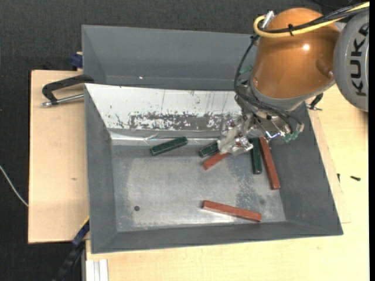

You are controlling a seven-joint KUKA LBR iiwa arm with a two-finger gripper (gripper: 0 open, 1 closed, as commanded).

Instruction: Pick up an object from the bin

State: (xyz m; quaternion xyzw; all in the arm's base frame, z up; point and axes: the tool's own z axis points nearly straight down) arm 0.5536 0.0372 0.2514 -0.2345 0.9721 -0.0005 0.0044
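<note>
You're looking at the hand (233,143) hanging low in the bin's (99,174) back right part, right over a short red bar (213,161) and a small green bar (207,151) lying close together. Honestly can't tell if the hand is wide, narrow or gripping anything. Just right of it, a dark green bar (256,160) and a long red bar (270,167) are lying side by side. A left green bar (169,146) and a front red bar (231,211) are sitting well apart.
</note>
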